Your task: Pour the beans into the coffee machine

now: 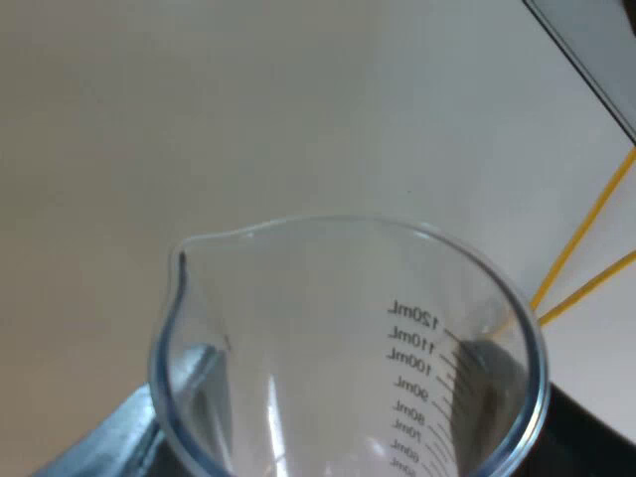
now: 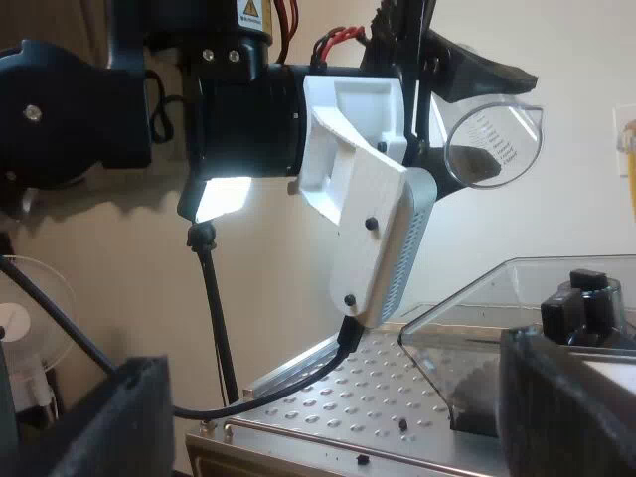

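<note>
My left gripper (image 1: pixel 338 397) is shut on the clear measuring glass (image 1: pixel 348 338), one dark finger (image 1: pixel 487 368) pressing on each side of its wall. I see no beans inside the glass. In the right wrist view the left gripper (image 2: pixel 437 99) holds the measuring glass (image 2: pixel 494 139) tipped on its side, high above the espresso machine's clear bean hopper (image 2: pixel 517 298). Dark beans lie in the hopper's base (image 2: pixel 475 402). My right gripper (image 2: pixel 333 412) is open and holds nothing, its fingers apart near the machine's perforated metal top (image 2: pixel 348 393).
Two loose beans (image 2: pixel 402 424) lie on the machine's top beside the hopper. A black knob (image 2: pixel 586 298) shows at the hopper. A thin black stand (image 2: pixel 214 318) and a small fan (image 2: pixel 25 318) stand beyond the machine, against a plain wall.
</note>
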